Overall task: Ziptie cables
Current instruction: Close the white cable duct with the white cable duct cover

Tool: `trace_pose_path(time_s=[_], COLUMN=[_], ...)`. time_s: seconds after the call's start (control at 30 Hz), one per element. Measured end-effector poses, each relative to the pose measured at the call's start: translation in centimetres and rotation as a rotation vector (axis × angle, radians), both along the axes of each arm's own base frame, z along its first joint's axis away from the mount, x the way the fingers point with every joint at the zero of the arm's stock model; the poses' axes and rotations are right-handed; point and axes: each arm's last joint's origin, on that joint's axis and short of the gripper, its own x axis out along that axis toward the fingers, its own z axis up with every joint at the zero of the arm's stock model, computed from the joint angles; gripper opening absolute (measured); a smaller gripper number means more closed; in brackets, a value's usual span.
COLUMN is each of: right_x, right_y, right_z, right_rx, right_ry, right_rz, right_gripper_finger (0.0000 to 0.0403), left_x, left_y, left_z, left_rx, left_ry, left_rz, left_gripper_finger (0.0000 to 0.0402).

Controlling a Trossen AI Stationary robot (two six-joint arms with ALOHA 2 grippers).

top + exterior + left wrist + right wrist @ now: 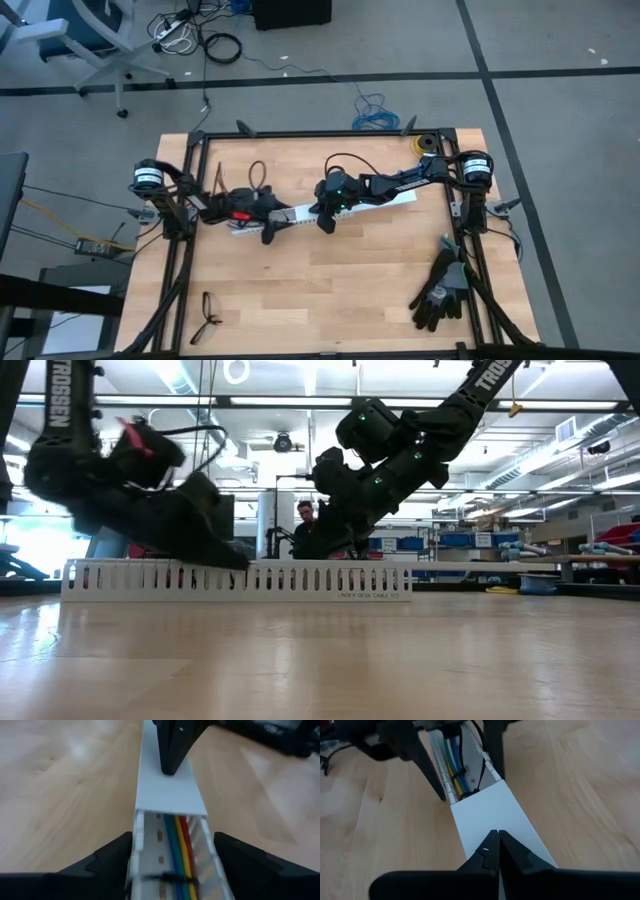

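Near the middle of the table, a bit toward 12 o'clock, we've got a long white slotted channel lying flat, with both arms working on it from opposite ends. Our left gripper straddles the channel's open end toward 9 o'clock, fingers spread wide on either side and not clamping anything as far as we can see. Our right gripper is clenched tight with nothing between its tips, pressing down on the white cover that caps the channel toward 3 o'clock. The cables sit inside the channel's open stretch, blue, yellow and red running side by side, and a thin dark band crosses them that looks like a tie already on, though we can't swear to that. What could go wrong, we reckon: with the left fingers released, only the right tip pins the channel, so if it slides off that slick cover the whole thing could skate or twist. Also, closing the left fingers from here could squash the thin slotted walls rather than grab the wires.
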Motion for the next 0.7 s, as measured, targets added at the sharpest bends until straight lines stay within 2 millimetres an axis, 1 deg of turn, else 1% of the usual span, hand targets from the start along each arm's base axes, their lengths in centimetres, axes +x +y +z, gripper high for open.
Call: trace_pose_path(time_s=[0.1,0.17,0.33,0.43,0.57,0.7], right_x=[0.0,0.0,-0.1,-0.1,-0.1,-0.1], right_y=[0.0,0.0,-0.2,-0.4,-0.4,-0.5], right_z=[0.0,0.0,0.0,-0.1,-0.1,-0.1], right_rx=[0.003,0.002,0.002,0.007,0.007,0.002], right_ry=[0.000,0.001,0.001,0.005,0.004,0.004], right_rz=[-0.007,-0.009,-0.014,-0.022,-0.024,-0.030], right_gripper_finger=[0.0000,0.0000,0.0000,0.0000,0.0000,0.0000], left_x=[-1.2,-1.5,-1.0,-0.7,-0.7,-0.8], left_y=[-0.2,-0.3,-0.4,-0.7,-0.9,-0.8], left_z=[0.0,-0.1,-0.1,-0.1,-0.4,-0.5], left_rx=[-0.012,-0.011,0.001,0.048,0.077,0.080], left_ry=[-0.037,-0.035,-0.016,-0.008,0.034,0.039], left_rz=[0.009,0.012,0.007,-0.008,0.029,0.051], left_gripper_finger=[0.0287,0.0287,0.0287,0.0287,0.0287,0.0282])
